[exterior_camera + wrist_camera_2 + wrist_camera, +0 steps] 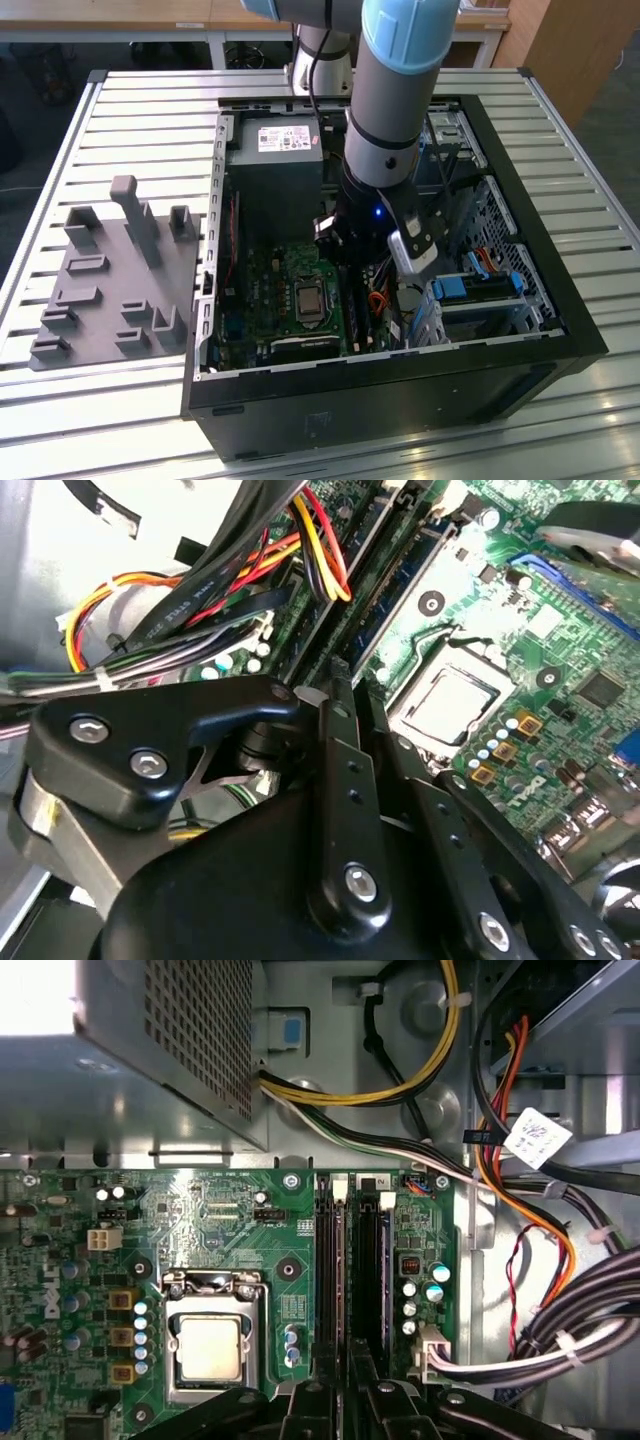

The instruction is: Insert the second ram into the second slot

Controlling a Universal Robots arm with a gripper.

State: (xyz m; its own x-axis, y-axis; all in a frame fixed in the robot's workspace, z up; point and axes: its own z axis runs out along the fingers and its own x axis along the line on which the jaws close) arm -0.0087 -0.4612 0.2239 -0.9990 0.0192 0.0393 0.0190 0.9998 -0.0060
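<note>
Inside the open computer case, my gripper hangs low over the motherboard, just beside the processor socket. The second ram is a thin dark green stick standing on edge. It lies along the memory slot nearer the socket, where it looks like a narrow line. A second dark slot runs parallel on the far side. My gripper has its fingers drawn close together over the near end of the stick. How deep the stick sits is hidden.
Bundles of coloured cables crowd the side of the slots away from the socket. The power supply stands behind the board and blue drive brackets at the exterior view's right. A grey fixture plate lies outside the case.
</note>
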